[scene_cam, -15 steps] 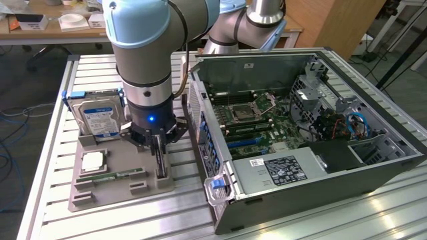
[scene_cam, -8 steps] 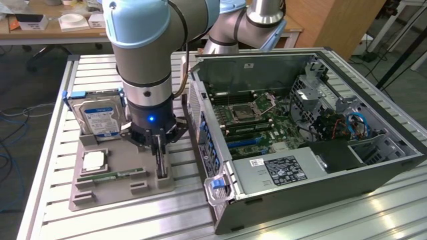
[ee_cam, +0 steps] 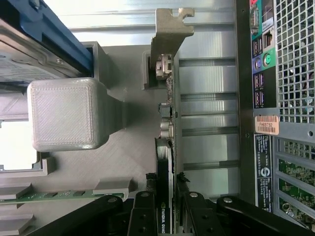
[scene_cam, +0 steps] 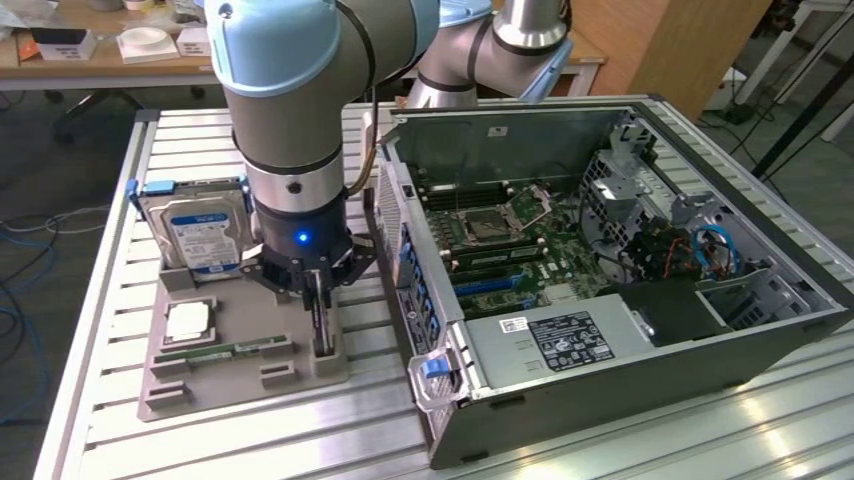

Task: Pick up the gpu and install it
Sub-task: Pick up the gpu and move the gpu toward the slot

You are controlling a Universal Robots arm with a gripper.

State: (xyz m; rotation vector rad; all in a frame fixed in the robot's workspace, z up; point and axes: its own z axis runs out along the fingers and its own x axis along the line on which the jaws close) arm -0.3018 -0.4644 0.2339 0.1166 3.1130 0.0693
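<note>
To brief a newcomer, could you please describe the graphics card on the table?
Toward the exterior view's left of the open computer case, a grey plastic tray lies on the metal table. At the tray's edge nearest the case, the thin dark circuit card with silvery bracket stands on edge, like the blue-labelled silver hard drive and unlike the flat-lying green memory stick.

slatted metal table (scene_cam: 94, 330) — bearing a grey tray (scene_cam: 227, 385) and an open computer case (scene_cam: 601, 385)

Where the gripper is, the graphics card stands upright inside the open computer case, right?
No. The gpu stands upright in the grey tray beside the computer case, not inside it, under the gripper; the exterior view shows this.
</note>
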